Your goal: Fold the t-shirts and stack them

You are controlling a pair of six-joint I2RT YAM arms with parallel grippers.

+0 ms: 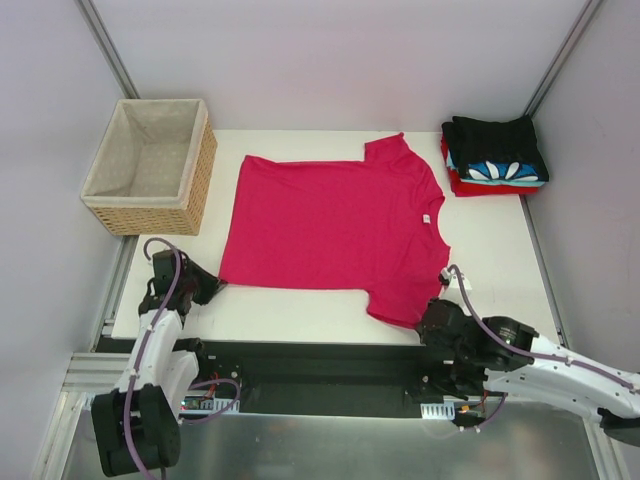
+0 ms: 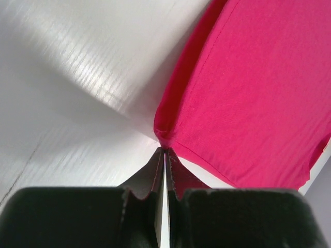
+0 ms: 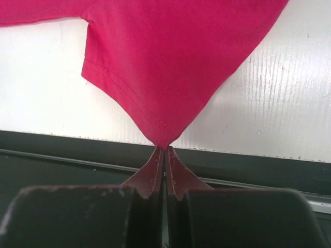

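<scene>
A crimson-pink t-shirt (image 1: 330, 225) lies spread flat on the white table (image 1: 500, 260), collar to the right. My left gripper (image 1: 205, 285) is shut on its near-left hem corner, seen pinched at the fingertips in the left wrist view (image 2: 164, 149). My right gripper (image 1: 428, 322) is shut on the tip of the near sleeve (image 3: 165, 77), which hangs over the table's front edge in the right wrist view (image 3: 164, 147). A stack of folded shirts, black (image 1: 495, 140) on top, blue-white patterned (image 1: 505, 172) and red (image 1: 470, 187) beneath, sits at the far right corner.
A woven wicker basket (image 1: 150, 165) with beige lining stands at the table's far left. Grey enclosure walls rise on all sides. A dark rail (image 1: 320, 365) runs below the table's front edge.
</scene>
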